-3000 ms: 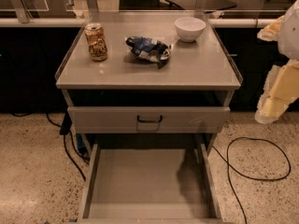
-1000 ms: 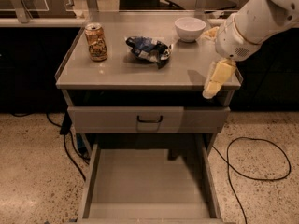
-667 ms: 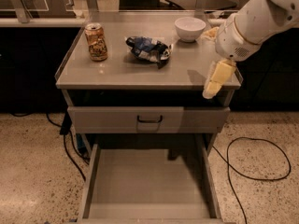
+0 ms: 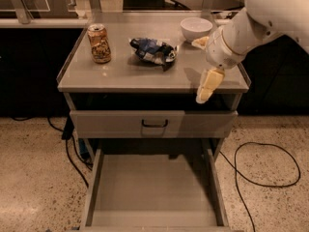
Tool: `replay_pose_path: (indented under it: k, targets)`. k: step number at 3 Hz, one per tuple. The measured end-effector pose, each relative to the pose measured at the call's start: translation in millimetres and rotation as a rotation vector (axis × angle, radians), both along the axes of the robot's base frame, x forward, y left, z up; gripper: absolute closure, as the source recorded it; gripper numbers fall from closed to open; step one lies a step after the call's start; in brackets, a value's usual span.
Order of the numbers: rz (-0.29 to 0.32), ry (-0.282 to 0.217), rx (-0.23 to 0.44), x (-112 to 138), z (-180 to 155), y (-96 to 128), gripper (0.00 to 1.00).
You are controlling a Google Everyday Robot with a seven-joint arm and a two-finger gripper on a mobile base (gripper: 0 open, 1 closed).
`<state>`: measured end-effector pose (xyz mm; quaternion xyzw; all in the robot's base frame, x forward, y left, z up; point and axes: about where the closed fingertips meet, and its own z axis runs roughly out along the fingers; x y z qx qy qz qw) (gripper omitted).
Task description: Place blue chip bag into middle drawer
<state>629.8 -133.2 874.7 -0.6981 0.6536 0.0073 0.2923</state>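
The blue chip bag (image 4: 153, 51) lies crumpled on the table (image 4: 125, 76), about mid-width and midway between front and back, well apart from the front edge. A tan can (image 4: 99, 43) stands upright to its left, near the left edge, and a white bowl (image 4: 196, 29) sits to its right by the back right corner. Bare tabletop lies between the bag and the front lip.

The gripper (image 4: 199, 70) hangs over the table's front right corner, to the right of the bag and not touching it. Its jaws are apart and hold nothing: one tan finger (image 4: 210, 85) points down across the front edge, the other shows just beside the bowl.

Below the tabletop, a drawer with a black handle (image 4: 154, 124) is pushed in. Under it the middle drawer (image 4: 153, 187) is pulled out toward the camera, its flat floor bare between low side walls. A black cable (image 4: 263, 166) loops on the speckled floor to the right.
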Motion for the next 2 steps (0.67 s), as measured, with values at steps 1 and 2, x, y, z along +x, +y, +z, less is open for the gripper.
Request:
replay_pose_path:
  k: [1,2]
  targets:
    - [0.067,-0.031,-0.014,39,-17,11,0.0]
    - [0.179,0.012,-0.006,86,-41,24,0.0]
